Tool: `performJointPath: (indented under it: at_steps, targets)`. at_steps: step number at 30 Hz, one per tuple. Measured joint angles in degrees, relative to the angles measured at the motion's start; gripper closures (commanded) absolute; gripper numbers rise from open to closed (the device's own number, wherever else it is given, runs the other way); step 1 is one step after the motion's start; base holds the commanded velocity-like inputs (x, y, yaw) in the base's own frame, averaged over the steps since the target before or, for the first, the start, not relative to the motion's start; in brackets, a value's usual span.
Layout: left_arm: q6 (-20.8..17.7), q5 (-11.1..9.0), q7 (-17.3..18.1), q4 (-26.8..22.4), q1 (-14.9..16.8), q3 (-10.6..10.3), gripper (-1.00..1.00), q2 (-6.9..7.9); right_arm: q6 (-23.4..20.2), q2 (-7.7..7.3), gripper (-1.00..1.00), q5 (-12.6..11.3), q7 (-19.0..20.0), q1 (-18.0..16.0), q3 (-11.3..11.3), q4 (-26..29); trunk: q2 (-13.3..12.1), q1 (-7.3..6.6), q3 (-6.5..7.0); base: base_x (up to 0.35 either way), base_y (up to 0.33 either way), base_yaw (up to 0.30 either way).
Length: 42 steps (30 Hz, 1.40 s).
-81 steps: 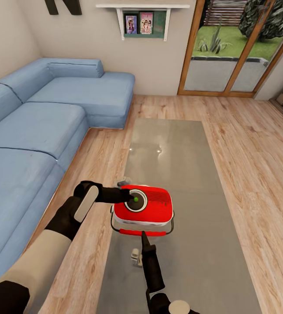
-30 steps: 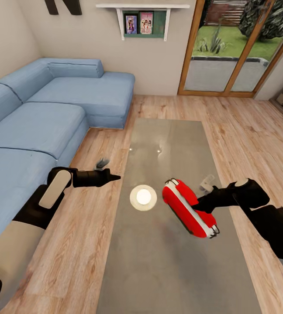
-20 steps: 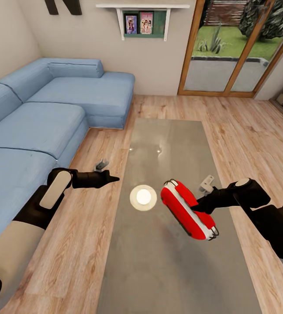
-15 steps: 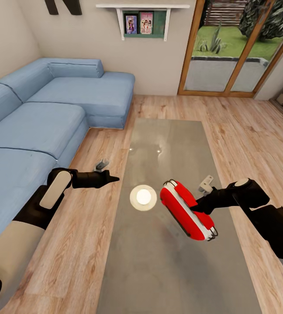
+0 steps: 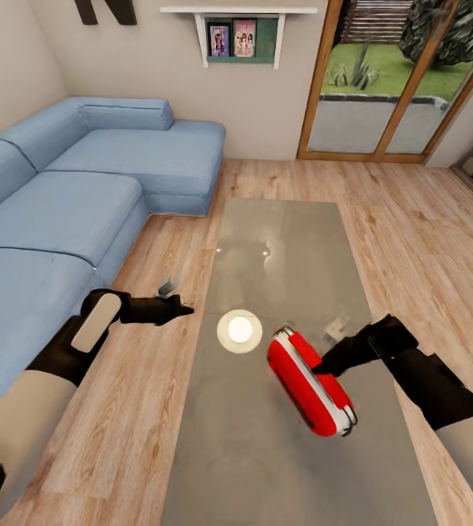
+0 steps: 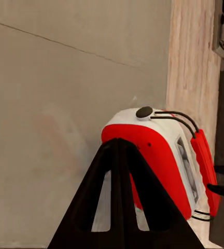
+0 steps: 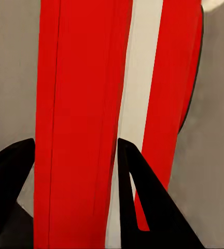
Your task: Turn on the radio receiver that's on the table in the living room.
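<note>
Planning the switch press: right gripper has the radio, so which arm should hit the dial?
Left. The right gripper is clamped on the tilted radio above the table, so it's busy. The left gripper is shut and free, aimed at the radio in its wrist view.

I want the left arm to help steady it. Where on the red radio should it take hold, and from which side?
A judgement: the radio receiver stands tilted on its narrow edge over the table, with the right gripper across its handle. The left gripper, shut and off the table's sofa side, should probably come across from there and pinch the rounded upper end, which is thin enough to span, clear of the wire handle.
</note>
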<state>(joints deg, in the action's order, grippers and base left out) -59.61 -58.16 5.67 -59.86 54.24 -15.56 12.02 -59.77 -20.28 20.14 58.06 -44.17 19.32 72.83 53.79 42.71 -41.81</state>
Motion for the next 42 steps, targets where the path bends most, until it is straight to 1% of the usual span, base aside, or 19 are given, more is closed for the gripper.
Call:
performJointPath:
  at_steps: [1, 2, 3, 4, 5, 8, 15, 18, 21, 26, 30, 31, 32, 34, 37, 38, 39, 41, 42]
  targets:
    - [0.0, 0.6, -0.1, 0.8, 0.0, 0.0, 1.0, 0.01, -0.2, 1.11, 1.0, -0.5, -0.5, 0.0, 0.2, -2.1, 0.0, -0.01, 0.0, 0.0, 0.0, 0.0]
    - [0.0, 0.8, -0.2, 1.1, 0.0, 0.0, 1.0, 0.01, -0.2, 1.55, 1.0, -0.7, -0.8, 0.0, 0.2, -2.7, 0.0, -0.01, 0.01, 0.0, 0.0, 0.0]
    - [0.1, 1.5, -0.2, 1.8, 0.0, 0.1, 1.0, 0.02, -0.2, 2.16, 1.0, -0.3, -1.4, 0.0, 0.2, -3.9, 0.0, -0.01, 0.0, 0.0, 0.0, 0.0]
    - [0.1, 2.6, -0.3, 2.8, 0.0, 0.1, 1.0, 0.02, -0.2, 2.83, 1.0, 0.2, -2.4, 0.0, 0.1, -5.2, 0.0, -0.01, 0.0, 0.0, 0.0, 0.0]
    - [0.1, 2.8, -0.3, 3.0, 0.0, 0.1, 1.0, 0.02, 0.1, 2.94, 1.0, 0.5, -2.6, 0.0, 0.1, -5.4, 0.0, -0.01, 0.01, 0.0, 0.0, 0.0]
    - [0.2, 3.7, -0.3, 3.7, 0.0, 0.1, 1.0, -0.04, -0.2, 3.17, 1.0, -0.2, -3.0, 0.0, 0.0, -6.0, 0.0, -0.01, 0.01, 0.0, 0.0, 0.0]
    - [0.2, 3.9, -0.4, 4.0, 0.0, 0.1, 1.0, -0.07, -0.1, 3.23, 1.0, 0.1, -3.2, 0.0, -0.1, -6.3, 0.0, -0.01, 0.01, 0.0, 0.0, 0.0]
    - [0.2, 4.4, -0.5, 4.6, 0.0, 0.2, 1.0, 0.05, -0.1, 3.38, 1.0, 0.0, -3.2, 0.0, -0.1, -6.3, 0.0, -0.01, 0.01, 0.0, 0.0, 0.0]
    - [1.2, 5.5, -0.4, 6.6, 0.0, 0.3, 1.0, 0.41, -0.1, 3.95, 1.0, -0.1, -3.3, 0.0, -0.1, -6.4, 0.0, -0.01, 0.01, 0.0, 0.0, 0.0]
    - [2.6, 5.6, -0.2, 8.1, 0.0, 0.3, 1.0, 1.25, -0.1, 4.3, 1.0, 0.0, -3.4, 0.0, -0.1, -6.4, 0.0, -0.01, 0.01, 0.0, 0.0, 0.0]
    - [2.8, 5.6, -0.2, 8.4, 0.0, 0.3, 1.0, 1.44, -0.2, 5.37, 1.0, -0.1, -4.3, 0.1, -0.1, -7.4, 0.0, -0.01, 0.01, 0.0, 0.0, 0.0]
    - [2.8, 5.6, -0.2, 9.1, 0.0, 0.2, 1.0, 1.48, -0.2, 5.95, 1.0, -0.1, -5.3, 0.1, -0.1, -8.2, 0.0, -0.01, 0.01, 0.0, 0.0, 0.0]
    - [2.9, 5.9, -0.2, 11.0, 0.0, 0.2, 1.0, 1.54, -0.1, 6.45, 1.0, 0.0, -6.3, 0.1, -0.1, -8.7, 0.0, -0.01, 0.01, 0.0, 0.0, 0.0]
    - [4.3, 6.4, -0.1, 15.4, 0.0, 0.1, 1.0, 1.59, 0.0, 6.83, 1.0, 0.0, -7.3, 0.1, -0.1, -9.1, 0.0, -0.01, 0.01, 0.0, 0.0, 0.0]
    - [9.7, 8.4, 1.3, 20.5, 0.0, -0.1, 1.0, 1.47, -0.1, 6.96, 1.0, -0.2, -7.7, 0.1, -0.1, -9.2, 0.0, -0.01, 0.01, 0.0, 0.0, 0.0]
    - [11.8, 10.3, 4.4, 22.9, 0.0, -0.9, 1.0, 1.33, -0.1, 7.01, 1.0, -0.1, -7.8, 0.1, -0.1, -9.2, 0.0, -0.01, 0.01, 0.0, 0.0, 0.0]
    - [12.4, 11.2, 6.3, 23.7, 0.0, -1.4, 1.0, 1.28, -0.1, 7.01, 1.0, -0.1, -7.8, 0.1, -0.1, -9.2, 0.0, -0.01, 0.01, 0.0, 0.0, 0.0]
    - [13.4, 14.2, 10.0, 25.6, 0.0, -2.5, 1.0, 1.25, -0.1, 7.08, 1.0, -0.1, -7.8, 0.1, -0.1, -9.2, 0.0, -0.01, 0.01, 0.0, 0.0, 0.0]
    - [13.4, 14.5, 10.3, 26.1, 0.0, -2.6, 1.0, 1.27, -0.1, 7.09, 1.0, -0.2, -7.8, 0.1, -0.1, -9.1, 0.0, -0.01, 0.01, 0.0, 0.0, 0.0]
